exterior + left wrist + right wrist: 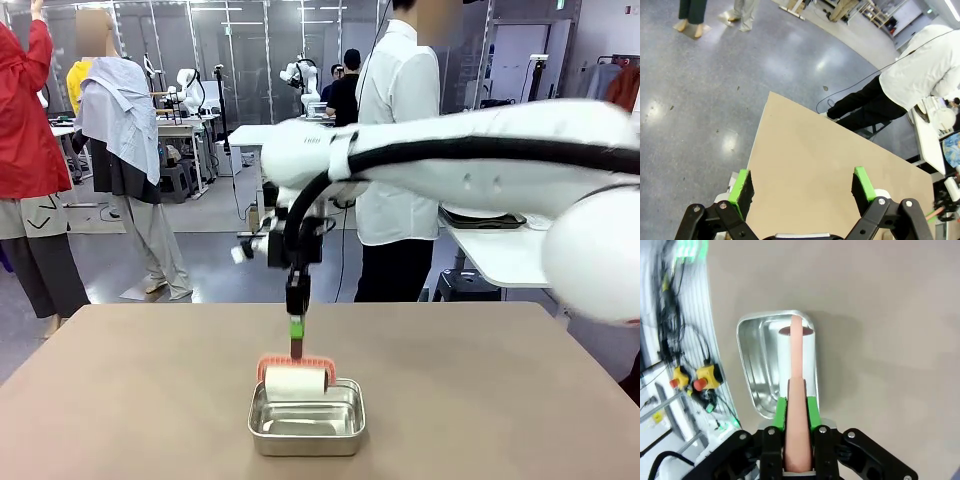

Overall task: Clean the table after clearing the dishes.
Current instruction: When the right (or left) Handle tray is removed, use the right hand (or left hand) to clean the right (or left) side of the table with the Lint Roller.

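My right gripper (796, 402) is clamped on the salmon-pink handle (796, 350) of a white roller (296, 383), its head held above the steel pan (258, 425) on the near middle of the table (120, 400). The left gripper (802, 187) hangs over a table edge, jaws wide, holding nothing. The roller looks light, with a stiff, smooth handle that could twist between the pads, so I'd grip it mid-length. The top is hard and flat. Whether the head is damp or sticky I can't tell.

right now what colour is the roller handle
Handle: salmon pink, best in right wrist view.
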Tool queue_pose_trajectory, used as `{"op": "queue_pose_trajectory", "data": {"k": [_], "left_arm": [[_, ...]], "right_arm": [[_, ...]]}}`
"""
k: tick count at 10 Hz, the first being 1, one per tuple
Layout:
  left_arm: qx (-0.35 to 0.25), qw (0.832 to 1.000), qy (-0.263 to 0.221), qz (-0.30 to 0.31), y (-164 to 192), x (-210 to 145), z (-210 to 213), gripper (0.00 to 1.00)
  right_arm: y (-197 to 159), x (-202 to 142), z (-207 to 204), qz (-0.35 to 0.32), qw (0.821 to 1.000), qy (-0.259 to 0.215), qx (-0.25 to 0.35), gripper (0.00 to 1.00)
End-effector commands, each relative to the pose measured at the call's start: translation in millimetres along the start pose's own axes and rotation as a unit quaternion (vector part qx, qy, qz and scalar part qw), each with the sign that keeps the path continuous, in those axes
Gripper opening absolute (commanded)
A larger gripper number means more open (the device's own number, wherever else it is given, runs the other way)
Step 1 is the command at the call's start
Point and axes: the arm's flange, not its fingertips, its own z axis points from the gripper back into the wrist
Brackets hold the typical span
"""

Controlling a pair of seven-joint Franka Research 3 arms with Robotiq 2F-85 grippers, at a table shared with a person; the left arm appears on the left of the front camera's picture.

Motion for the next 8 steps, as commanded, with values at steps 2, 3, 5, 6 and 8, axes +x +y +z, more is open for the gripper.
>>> {"op": "queue_pose_trajectory", "data": {"k": [2, 3, 5, 6, 8], "left_arm": [[-0.004, 1.0, 0.005, -0.002, 0, 2, 3, 1.0], [-0.004, 1.0, 0.005, -0.002, 0, 2, 3, 1.0], [-0.004, 1.0, 0.005, -0.002, 0, 2, 3, 1.0], [-0.004, 1.0, 0.005, -0.002, 0, 2, 3, 1.0], [-0.004, 1.0, 0.005, -0.002, 0, 2, 3, 1.0]], "right_arm": [[33, -128, 14, -0.218, 0.966, -0.121, -0.063, 0.0], [32, -173, 9, -0.3, 0.936, -0.179, -0.044, 0.0], [21, -241, -17, -0.424, 0.859, -0.285, 0.015, 0.0], [16, -267, -32, -0.463, 0.824, -0.324, 0.045, 0.0], [-1, -309, -57, -0.506, 0.783, -0.35, 0.093, 0.0]]}}
